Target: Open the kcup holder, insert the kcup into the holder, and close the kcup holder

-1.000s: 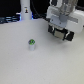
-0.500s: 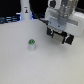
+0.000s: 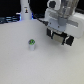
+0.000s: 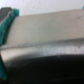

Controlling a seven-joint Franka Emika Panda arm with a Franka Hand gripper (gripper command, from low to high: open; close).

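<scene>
The kcup [image 3: 32, 46], a small squat cup with a green top and pale body, stands upright on the white table in the exterior view. To the exterior view's right of it, the white arm hangs over the table. My gripper [image 3: 59, 33] is above the bare table, well apart from the kcup, and its fingers are the dark parts at its end. The wrist view is a close blur of grey surface [image 4: 45, 30] above a dark band, with a teal finger pad at the left edge.
A tall white bottle-like object [image 3: 25, 10] with a dark mark stands at the back, at the exterior view's left. Dark clutter lines the far edge behind the table [image 3: 30, 67]. A teal patch [image 4: 4, 31] shows at the wrist view's edge.
</scene>
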